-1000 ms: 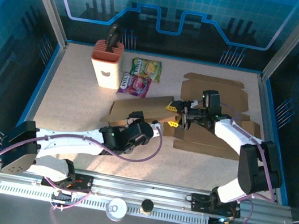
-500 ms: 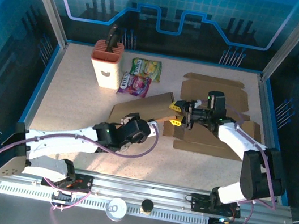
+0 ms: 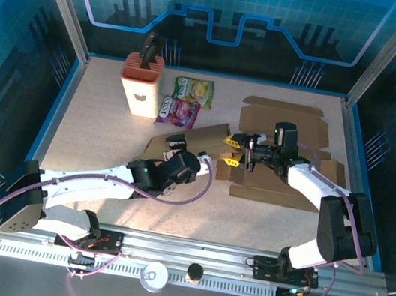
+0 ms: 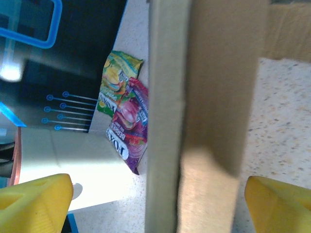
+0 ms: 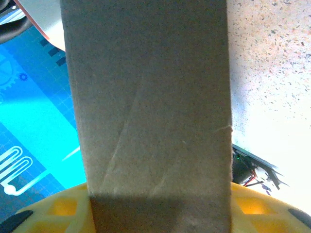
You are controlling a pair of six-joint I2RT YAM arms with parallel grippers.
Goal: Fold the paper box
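the paper box [image 3: 275,184] lies mostly flat on the right half of the table, with one long brown side tipped up near the middle. the right gripper [image 3: 230,152] is clamped on the right end of that tipped-up side. in its wrist view the cardboard runs straight down between its yellow fingers [image 5: 58,199]. the left gripper [image 3: 191,151] has its fingers wide apart, one on each side of the cardboard edge, and neither one touches it.

i think the job right now is to stand that side up along its fold line. the right gripper should hold tight and not tug. the left one should close softly, low down near the fold. then both should lift together, slowly, so the side bends on the line and does not twist or rip.

around it all are shiny blue walls [image 3: 227,16] with a metal frame. the table [image 3: 100,139] is pale and speckled. at the far left stands an orange and cream knife block [image 3: 141,85]. just to its right lie two snack bags [image 3: 192,90], one green and one purple.
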